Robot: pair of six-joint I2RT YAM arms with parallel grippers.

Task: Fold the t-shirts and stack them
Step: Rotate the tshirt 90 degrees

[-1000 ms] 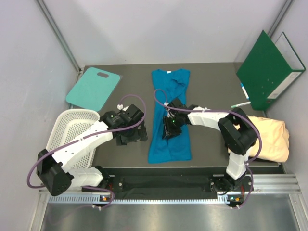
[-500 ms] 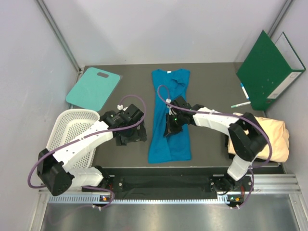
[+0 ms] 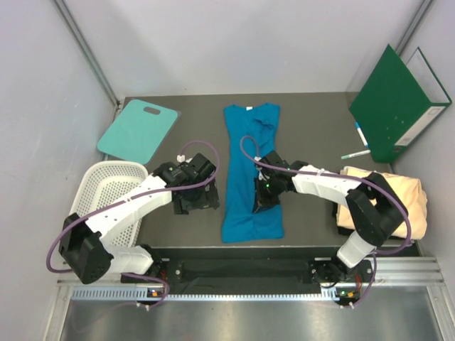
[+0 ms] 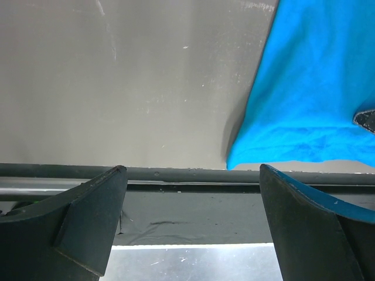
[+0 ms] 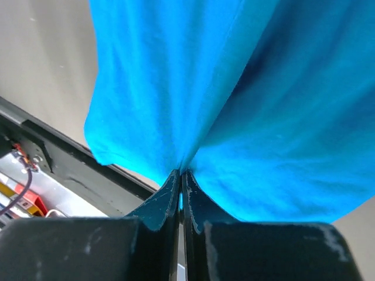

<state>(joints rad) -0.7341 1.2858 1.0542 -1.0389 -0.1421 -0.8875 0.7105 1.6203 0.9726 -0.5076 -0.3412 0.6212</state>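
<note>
At bench (image 3: 313,117) centre, the blue shirt (image 3: 250,142) lies as a narrow strip. Its long axis runs 12 to 6 o'clock, collar at the 12 end and hem close to the near edge.

The right tool (image 3: 261,199) is closed on a ridge of blue cloth in the hem half of the strip, towards its 3 o'clock edge. In the wrist view the right tool (image 5: 180,175) has its fingers pressed together, and the blue shirt (image 5: 176,70) fans away from the pinch in two folds.

The left tool (image 3: 197,202) sits just beside the strip's 9 o'clock edge, not touching it. Its wrist view shows the left tool (image 4: 192,172) spread wide with nothing between the fingers. The hem corner of the blue shirt (image 4: 316,88) lies at roughly 4 to 5 o'clock.

The cream shirt (image 3: 402,202) rests as a folded bundle at the bench's 3 o'clock side, well apart from the strip.

Assessment: a crosswise fold looks to be the step in hand. From the pinch, the rest of the cloth extends toward 12 o'clock along the axis. The free hem corner is nearer the left arm, at 4 to 5 o'clock from its tool.
</note>
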